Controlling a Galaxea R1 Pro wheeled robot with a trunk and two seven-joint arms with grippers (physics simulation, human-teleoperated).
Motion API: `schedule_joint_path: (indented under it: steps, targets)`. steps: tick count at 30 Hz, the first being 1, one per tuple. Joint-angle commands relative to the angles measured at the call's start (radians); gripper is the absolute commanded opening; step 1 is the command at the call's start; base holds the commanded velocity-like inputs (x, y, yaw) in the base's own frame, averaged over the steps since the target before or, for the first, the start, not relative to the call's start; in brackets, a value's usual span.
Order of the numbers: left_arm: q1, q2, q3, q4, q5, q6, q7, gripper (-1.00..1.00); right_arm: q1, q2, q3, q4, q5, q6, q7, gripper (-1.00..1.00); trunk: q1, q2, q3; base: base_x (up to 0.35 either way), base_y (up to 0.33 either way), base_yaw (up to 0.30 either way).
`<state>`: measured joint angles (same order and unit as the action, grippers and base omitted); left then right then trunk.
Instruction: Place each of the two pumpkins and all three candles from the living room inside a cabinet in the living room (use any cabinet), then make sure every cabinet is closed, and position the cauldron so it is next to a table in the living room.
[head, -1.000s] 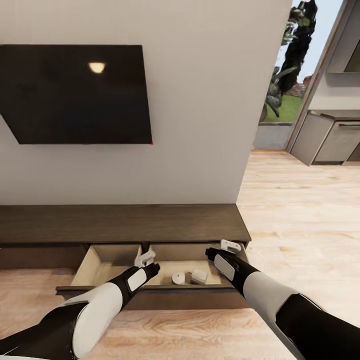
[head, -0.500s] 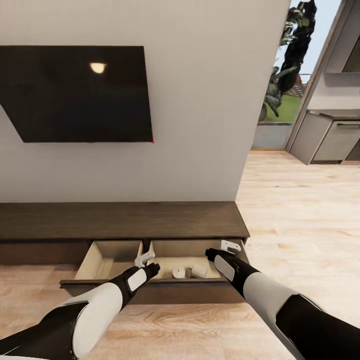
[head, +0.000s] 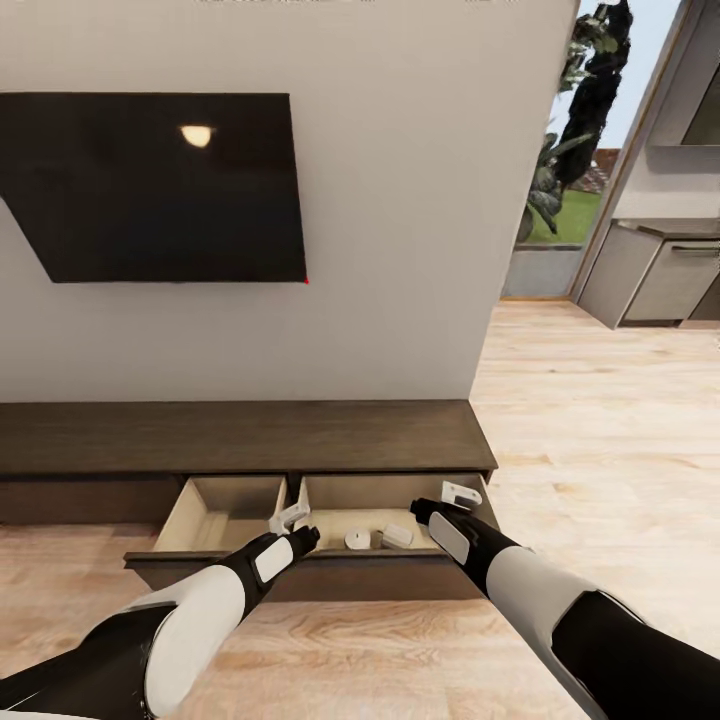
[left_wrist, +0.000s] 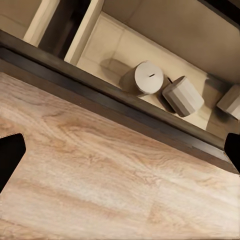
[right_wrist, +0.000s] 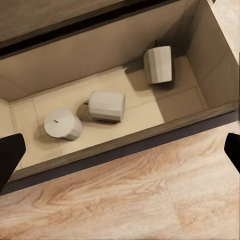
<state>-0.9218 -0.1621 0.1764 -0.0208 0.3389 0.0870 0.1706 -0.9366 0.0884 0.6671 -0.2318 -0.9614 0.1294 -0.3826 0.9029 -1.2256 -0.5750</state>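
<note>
The long dark-brown cabinet (head: 240, 435) stands against the wall under the TV, with two drawers pulled out side by side. The left drawer (head: 225, 510) has a bare beige interior. Three tan candles lie in the right drawer (right_wrist: 195, 107): one upright (right_wrist: 62, 124), two on their sides (right_wrist: 106, 106) (right_wrist: 159, 64). My left gripper (head: 290, 518) hangs open over the drawer fronts near the divider. My right gripper (head: 458, 493) is open above the right drawer's right end. Both sets of fingertips (left_wrist: 10, 155) (right_wrist: 232, 150) are spread wide with nothing between them. The pumpkins are out of view.
A black TV (head: 150, 185) is mounted on the grey wall above the cabinet. Light wood floor (head: 600, 430) stretches to the right toward a glass door (head: 560, 200) and grey kitchen units (head: 660, 280). The floor in front of the drawers is bare planks.
The whole picture has shifted slightly, so the cabinet and drawers sit a little higher and smaller. Both arms hold the same pose and the candles lie as before.
</note>
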Motion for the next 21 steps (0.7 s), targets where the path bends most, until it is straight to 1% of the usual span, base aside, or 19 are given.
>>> schedule_joint_path:
  steps: [1, 21]
  targets:
    - [0.0, 0.0, 0.008, -0.002, -0.001, 0.005, 0.004, 1.0, -0.001, -0.001, 0.007, -0.002, -0.004, 0.006, -0.007, 1.0, 0.0, -0.001, -0.001, -0.263, 0.0, 0.0]
    - [0.0, 0.0, 0.008, -0.002, -0.001, 0.005, 0.004, 1.0, -0.001, -0.001, 0.008, -0.001, -0.004, 0.006, -0.007, 1.0, 0.0, -0.001, -0.001, -0.323, 0.0, 0.0]
